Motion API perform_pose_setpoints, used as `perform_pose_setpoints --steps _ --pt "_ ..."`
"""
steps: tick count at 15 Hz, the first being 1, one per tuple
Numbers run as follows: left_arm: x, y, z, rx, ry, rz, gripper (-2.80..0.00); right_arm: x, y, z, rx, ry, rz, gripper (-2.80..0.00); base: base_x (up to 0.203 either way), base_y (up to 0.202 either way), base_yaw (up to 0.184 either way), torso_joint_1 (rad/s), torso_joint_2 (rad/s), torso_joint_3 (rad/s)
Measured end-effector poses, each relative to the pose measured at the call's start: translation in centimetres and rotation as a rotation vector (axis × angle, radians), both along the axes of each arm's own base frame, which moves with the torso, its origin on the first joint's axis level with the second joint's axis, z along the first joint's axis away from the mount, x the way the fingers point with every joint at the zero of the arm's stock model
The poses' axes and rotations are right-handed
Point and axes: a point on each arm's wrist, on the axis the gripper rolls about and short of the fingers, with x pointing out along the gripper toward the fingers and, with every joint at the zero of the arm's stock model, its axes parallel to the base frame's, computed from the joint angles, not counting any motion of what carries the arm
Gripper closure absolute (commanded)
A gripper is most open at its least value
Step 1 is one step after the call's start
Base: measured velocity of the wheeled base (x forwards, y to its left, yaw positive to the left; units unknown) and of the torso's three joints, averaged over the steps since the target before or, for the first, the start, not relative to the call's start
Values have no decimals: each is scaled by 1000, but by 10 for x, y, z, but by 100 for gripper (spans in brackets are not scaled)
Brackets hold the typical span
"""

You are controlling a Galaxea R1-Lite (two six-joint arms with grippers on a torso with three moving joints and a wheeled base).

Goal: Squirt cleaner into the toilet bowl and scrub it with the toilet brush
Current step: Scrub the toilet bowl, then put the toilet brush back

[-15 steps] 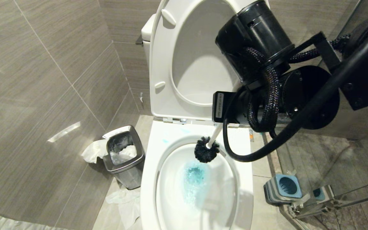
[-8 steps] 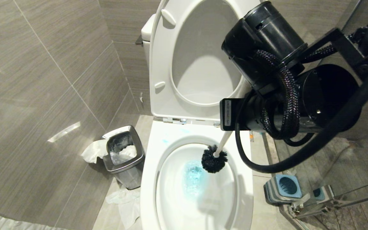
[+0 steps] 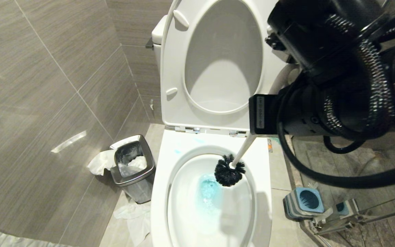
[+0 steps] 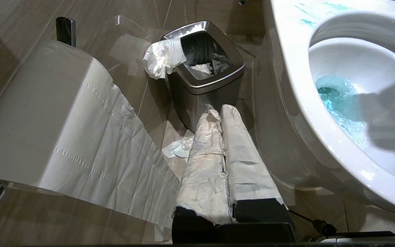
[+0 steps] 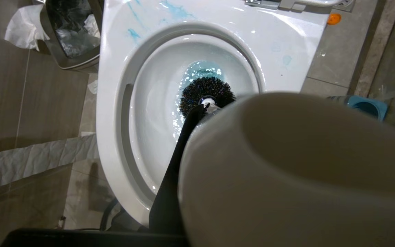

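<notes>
The white toilet bowl (image 3: pixel 159 192) stands open, with its seat and lid raised. Turquoise cleaner (image 3: pixel 208 190) tints the water, and pale blue smears mark the rear rim (image 5: pixel 177 10). My right arm (image 3: pixel 321 103) reaches in from the upper right and hides its own fingers in the head view. In the right wrist view my right gripper (image 5: pixel 214 109) is shut on the toilet brush's thick white handle (image 5: pixel 286 171), one black finger (image 5: pixel 180 147) beside it. The black bristle head (image 3: pixel 229 170) hangs inside the bowl's back right, just above the blue water. My left gripper (image 4: pixel 219 108), paper-wrapped, is shut and empty, low beside the bowl.
A small steel bin (image 3: pixel 134 168) with tissue spilling over it stands left of the toilet, and more tissue lies on the floor (image 3: pixel 132 212). The square blue-grey brush holder (image 3: pixel 303 202) sits on the floor to the right, by a glass partition. A toilet roll (image 4: pixel 36 113) hangs near my left gripper.
The brush head has shifted slightly right and forward at the back of the bowl. My right arm has risen and swung right, closer to the head camera. The left arm is still.
</notes>
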Motion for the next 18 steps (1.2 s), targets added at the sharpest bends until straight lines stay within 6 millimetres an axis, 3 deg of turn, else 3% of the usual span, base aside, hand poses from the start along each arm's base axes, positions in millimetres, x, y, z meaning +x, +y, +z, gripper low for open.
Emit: perform_pose_setpoints --steps 5,9,14,18 --pt "0 0 0 0 0 1 0 -31 -49 31 29 -24 -17 0 0 0 0 0 0 0" --pt "0 0 0 0 0 0 0 -49 -96 44 4 -12 -96 0 0 0 0 0 0 0" --pt "0 0 0 0 0 0 0 -35 -128 43 6 -15 -292 0 0 0 0 0 0 0" --pt "0 0 0 0 0 0 0 -12 -135 14 -12 24 -406 0 0 0 0 0 0 0"
